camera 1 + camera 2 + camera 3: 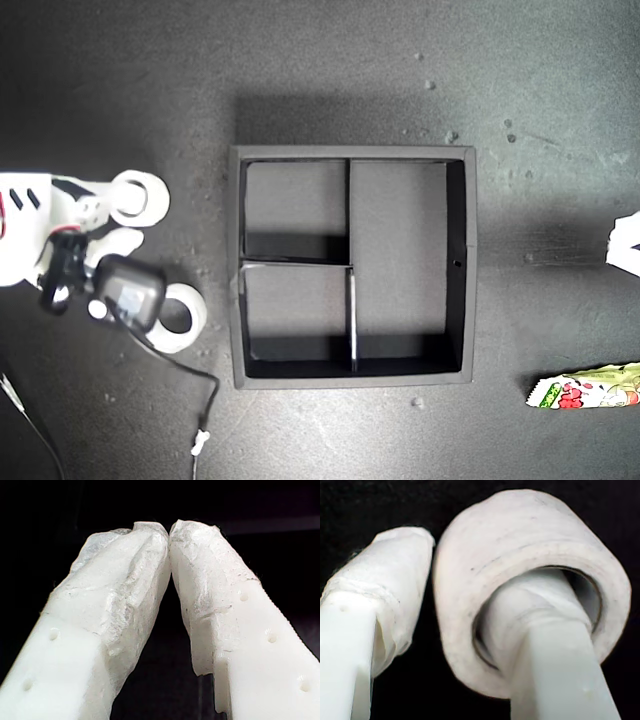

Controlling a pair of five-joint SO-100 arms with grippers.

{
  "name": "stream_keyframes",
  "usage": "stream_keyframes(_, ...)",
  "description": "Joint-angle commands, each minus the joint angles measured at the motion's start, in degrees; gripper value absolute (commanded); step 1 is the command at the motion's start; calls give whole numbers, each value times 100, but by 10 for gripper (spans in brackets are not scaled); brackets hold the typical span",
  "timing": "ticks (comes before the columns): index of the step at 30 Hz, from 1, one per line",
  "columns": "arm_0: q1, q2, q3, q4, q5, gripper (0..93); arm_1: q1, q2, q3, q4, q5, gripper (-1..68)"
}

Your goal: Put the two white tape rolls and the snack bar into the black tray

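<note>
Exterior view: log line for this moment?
my second gripper: finger inside tape roll, grip unclear | my first gripper: shut, empty | second tape roll, snack bar: outside empty black tray

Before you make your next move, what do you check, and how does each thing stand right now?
1. One finger of my second gripper inside the tape roll: ok.
2. Fingers squeezed on that roll's wall: not ok, a slim gap shows beside the outer finger.
3. Black tray has nothing in it: ok.
4. Other tape roll clear of my arm: cannot tell, partly hidden.
5. Snack bar in the tray: not ok, it lies outside.
6. My first gripper free: ok, shut on nothing.
</note>
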Motion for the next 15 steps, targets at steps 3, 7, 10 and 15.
stream_keyframes(3, -211, 255, -422, 439, -70, 1, 396, 0, -589, 835, 1793, 26)
stream_keyframes(7, -193, 483, -475, 677, 9, 1, 844, 62, -422, 325, 554, -2)
stream_keyframes(10, -158, 677, -721, 940, 229, 1, 281, 18, -1160, 844, -3454, -4)
stream_keyframes(15, -229, 589, -1494, 1529, 554, 1, -571, 97, -1310, 1362, -5713, -4)
